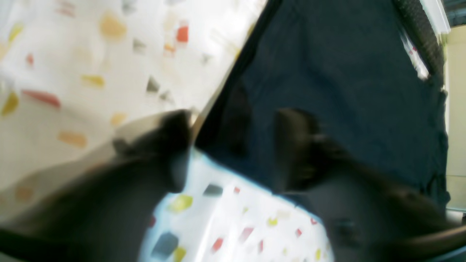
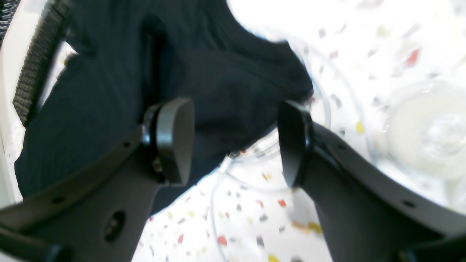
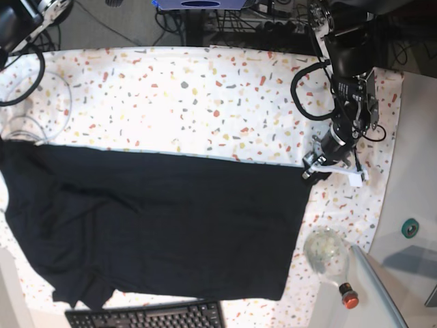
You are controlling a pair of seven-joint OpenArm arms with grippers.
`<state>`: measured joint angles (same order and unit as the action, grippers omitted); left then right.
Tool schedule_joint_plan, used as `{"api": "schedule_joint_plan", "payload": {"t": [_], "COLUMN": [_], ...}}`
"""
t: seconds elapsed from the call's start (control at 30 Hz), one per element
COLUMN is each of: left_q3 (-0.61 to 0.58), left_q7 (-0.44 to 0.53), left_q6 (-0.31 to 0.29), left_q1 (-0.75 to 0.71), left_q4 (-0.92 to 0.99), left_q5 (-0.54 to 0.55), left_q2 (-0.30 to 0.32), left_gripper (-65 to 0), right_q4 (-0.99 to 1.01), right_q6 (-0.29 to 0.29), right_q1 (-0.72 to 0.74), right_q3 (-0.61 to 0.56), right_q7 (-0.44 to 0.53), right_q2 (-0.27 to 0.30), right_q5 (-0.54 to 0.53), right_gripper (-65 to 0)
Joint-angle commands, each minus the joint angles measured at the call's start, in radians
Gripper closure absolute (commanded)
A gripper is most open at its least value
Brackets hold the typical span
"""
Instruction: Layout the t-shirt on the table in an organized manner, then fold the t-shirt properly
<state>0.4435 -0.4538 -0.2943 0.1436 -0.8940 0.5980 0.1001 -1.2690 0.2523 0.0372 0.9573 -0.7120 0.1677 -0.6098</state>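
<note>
Base view: t-shirt (image 3: 157, 225) lies spread across the near half of the table (image 3: 205, 102), hem corner just beside the left gripper (image 3: 315, 167).
Left claw: blurred in its wrist view; jaws look parted astride the fabric edge, but I cannot tell whether they pinch it.
Right claw: right gripper (image 2: 236, 142) gapes wide, empty, a sleeve fold just ahead of it.
Handling: probably light, limp, drapes and bunches.
Grip spot: corners and hem edges, pinching both layers.

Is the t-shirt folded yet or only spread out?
Spread, not folded: the t-shirt lies as one flat layer across the table, though its left end stays rumpled.
</note>
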Motion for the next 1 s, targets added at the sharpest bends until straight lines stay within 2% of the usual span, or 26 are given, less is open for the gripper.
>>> {"api": "schedule_joint_plan", "payload": {"t": [0.0, 0.03, 0.07, 0.17, 0.43, 0.6, 0.9, 0.97], "left_q3": [-0.001, -0.001, -0.001, -0.001, -0.001, -0.001, -0.001, -0.001], "left_q7": [-0.009, -0.009, -0.01, -0.012, -0.012, -0.012, -0.012, -0.012], "left_q6": [0.002, 0.002, 0.002, 0.002, 0.002, 0.002, 0.002, 0.002], "left_q1": [0.008, 0.008, 0.006, 0.004, 0.004, 0.006, 0.006, 0.006], "left_q4": [-0.007, -0.009, -0.011, -0.015, -0.015, -0.015, -0.017, -0.017], "left_q5": [-0.003, -0.003, -0.003, -0.003, -0.006, -0.006, -0.01, -0.01], "left_q2": [0.007, 0.007, 0.007, 0.008, 0.01, 0.01, 0.016, 0.016], "left_gripper": [-11.5, -3.6, 0.0, 0.0, 0.0, 0.0, 0.0, 0.0], "right_q4": [0.044, 0.11, 0.16, 0.248, 0.302, 0.38, 0.38, 0.38], "right_q6": [0.008, 0.008, 0.008, 0.008, 0.002, 0.002, 0.002, 0.002], "right_q1": [0.03, 0.045, 0.059, 0.071, 0.083, 0.108, 0.132, 0.138], "right_q3": [0.001, 0.005, 0.009, 0.022, 0.012, 0.012, 0.009, -0.021], "right_q7": [0.022, 0.027, 0.03, 0.078, 0.144, 0.151, 0.151, 0.153], "right_q2": [0.036, 0.048, 0.059, 0.079, 0.08, 0.102, 0.102, 0.105], "right_q5": [-0.023, -0.025, -0.026, -0.026, -0.023, -0.023, -0.023, -0.023], "right_gripper": [-33.3, -33.3, -33.3, -33.0, -32.9, -32.7, -32.7, -32.7]}}
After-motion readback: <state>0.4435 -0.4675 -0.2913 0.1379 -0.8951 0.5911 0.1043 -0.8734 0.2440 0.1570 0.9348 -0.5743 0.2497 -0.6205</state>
